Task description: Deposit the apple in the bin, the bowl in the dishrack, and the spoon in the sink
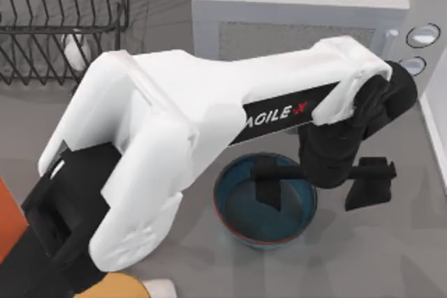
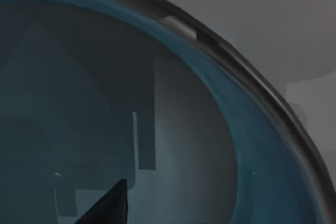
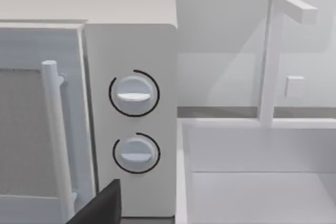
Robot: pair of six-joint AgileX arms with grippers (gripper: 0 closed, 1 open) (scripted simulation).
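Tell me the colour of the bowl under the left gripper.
The wide round deep bowl is teal-blue with a thin reddish-brown rim, clearest in the top view.

The grey table (image 1: 391, 256) carries the teal-blue bowl (image 1: 244, 225) near its middle, the black wire dishrack (image 1: 42, 26) at its far left corner and a white microwave (image 1: 293, 26) along the back. At the right edge the white sink (image 3: 252, 182) adjoins the microwave.

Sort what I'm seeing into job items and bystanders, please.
Job items: bowl, with the left gripper open astride its rim; dishrack; sink.
Bystanders: microwave; faucet; an orange object at the table's left edge.
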